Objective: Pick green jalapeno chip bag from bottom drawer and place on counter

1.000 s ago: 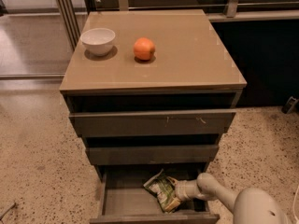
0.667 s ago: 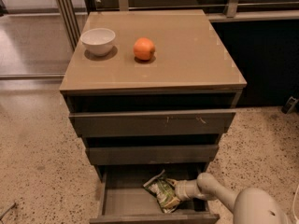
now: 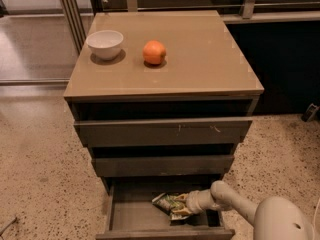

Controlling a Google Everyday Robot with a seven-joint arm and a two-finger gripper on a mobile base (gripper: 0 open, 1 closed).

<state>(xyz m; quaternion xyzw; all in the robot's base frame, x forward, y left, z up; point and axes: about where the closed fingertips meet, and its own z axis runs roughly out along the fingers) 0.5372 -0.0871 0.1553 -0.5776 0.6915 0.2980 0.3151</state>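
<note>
The green jalapeno chip bag (image 3: 167,203) lies crumpled inside the open bottom drawer (image 3: 135,219), right of its middle. My gripper (image 3: 184,205) reaches down into the drawer from the lower right on a white arm and sits at the bag's right end, touching it. The counter (image 3: 200,59) is the tan top of the cabinet above.
A white bowl (image 3: 105,44) and an orange fruit (image 3: 154,52) sit on the counter's left back part. The two upper drawers (image 3: 162,131) stick out slightly above the bottom one. Speckled floor surrounds the cabinet; a dark wall stands to the right.
The gripper and bag have hardly moved; the bag has been bunched up between the closing fingers.
</note>
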